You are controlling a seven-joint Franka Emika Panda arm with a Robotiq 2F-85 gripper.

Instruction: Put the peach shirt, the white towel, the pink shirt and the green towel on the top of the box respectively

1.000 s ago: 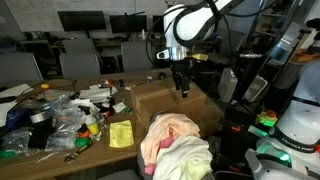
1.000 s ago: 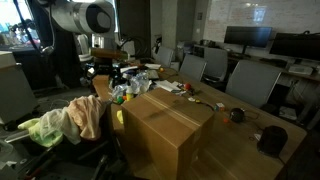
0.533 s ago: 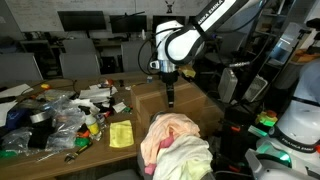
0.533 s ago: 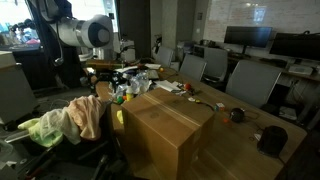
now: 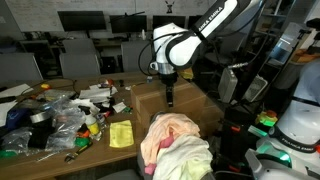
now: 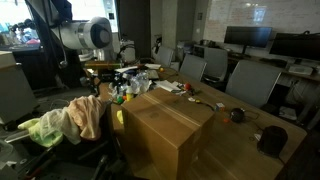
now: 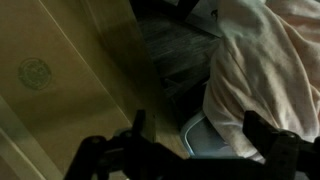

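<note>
Jaws wide, holding nothing, hanging low between the box [image 5: 145, 105] and the heap of cloths [image 7: 270, 70].
I see the pink shirt [image 5: 175, 124] on top of the heap, the white towel [image 5: 192, 156] below it, the green towel [image 6: 38, 128] at its outer end; the whole heap sits just beside the box, off the cluttered surface [image 5: 100, 148].

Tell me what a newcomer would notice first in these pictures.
The big brown cardboard box on the table stands out first. Beside it, off the table's edge, lies a heap of shirts and towels in peach, pink, white and green. The robot's open hand hangs above the box's edge, next to that heap.
</note>
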